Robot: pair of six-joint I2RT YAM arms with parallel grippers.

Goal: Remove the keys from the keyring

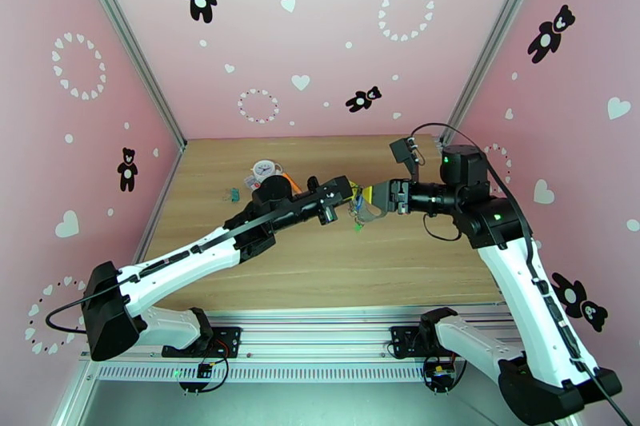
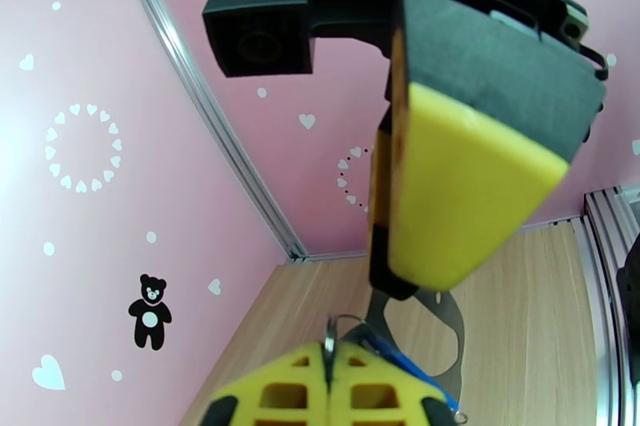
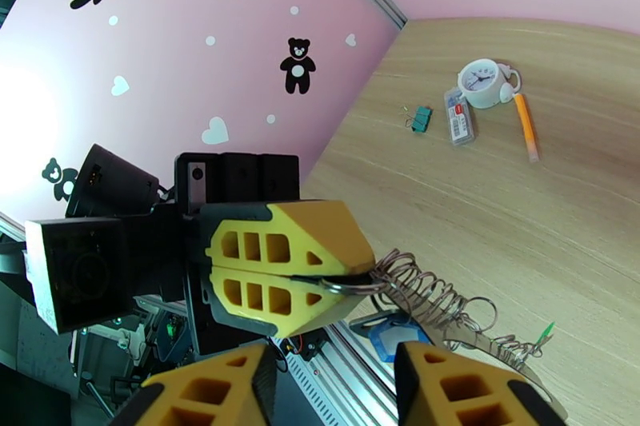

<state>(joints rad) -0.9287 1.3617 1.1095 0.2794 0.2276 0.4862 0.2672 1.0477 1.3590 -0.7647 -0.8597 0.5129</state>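
Where the two arms meet above mid-table, the keyring point(image 3: 432, 300) is held off the wood. Its thin metal ring point(image 3: 342, 286) is pinched by the left gripper point(image 3: 362, 276), fingers pressed together. The wire is seen stretched into a loose coil running toward the right gripper point(image 3: 336, 392), whose jaws are spread, with nothing seen clamped between them. The blue-tagged key point(image 3: 396, 337) hangs under the coil and the green-tagged key point(image 3: 546, 332) dangles at its far end. Noted well apart on the table point(image 3: 496, 212): white alarm clock, orange pencil point(image 3: 526, 128), small clear case with a red-and-white label point(image 3: 458, 114), teal clip point(image 3: 420, 120).
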